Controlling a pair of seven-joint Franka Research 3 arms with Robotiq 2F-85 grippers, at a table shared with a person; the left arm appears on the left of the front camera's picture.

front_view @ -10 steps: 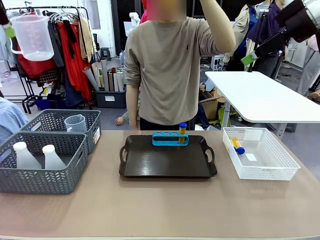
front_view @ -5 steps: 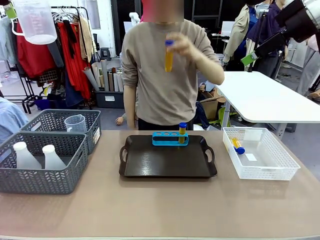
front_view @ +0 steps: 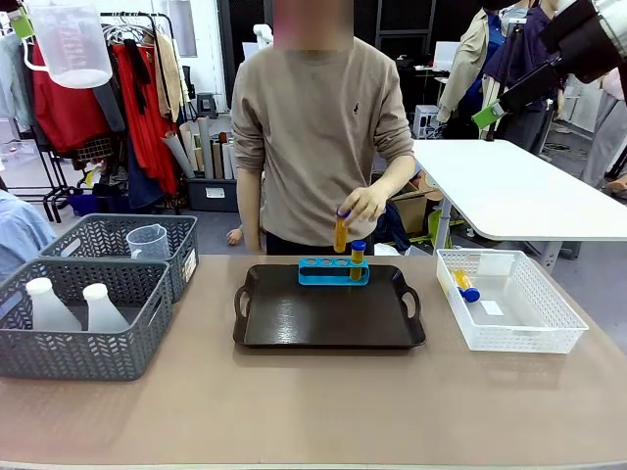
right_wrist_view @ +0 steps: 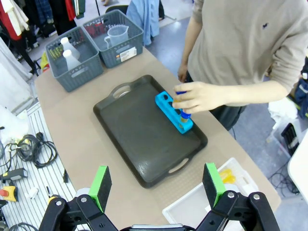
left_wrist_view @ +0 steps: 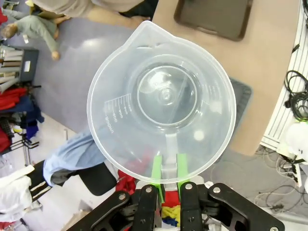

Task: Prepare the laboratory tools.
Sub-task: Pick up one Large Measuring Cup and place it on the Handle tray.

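Observation:
High at the far left, my left gripper (front_view: 20, 26) is shut on the handle of a clear measuring beaker (front_view: 67, 44). From the left wrist I look into the beaker (left_wrist_view: 161, 101), its handle pinched between the green pads (left_wrist_view: 157, 168). My right gripper (right_wrist_view: 158, 184) hangs open and holds nothing above the table's right side; its green pad (front_view: 488, 116) shows at the upper right. The person's hand lowers an amber, blue-capped tube (front_view: 340, 233) over the blue rack (front_view: 333, 271), beside a tube (front_view: 358, 258) standing in it. Two white flasks (front_view: 49, 305) sit in the near grey basket.
The rack stands at the far edge of a dark tray (front_view: 328, 328) in mid-table. A white mesh basket (front_view: 509, 328) at the right holds another tube (front_view: 464, 284). The far grey basket (front_view: 108, 235) at the left holds a second beaker (front_view: 147, 241). The near table strip is bare.
The person's hand has come down with the tube from chest height to just above the rack. My left gripper lifted the beaker slightly, then held still. The right arm has not moved.

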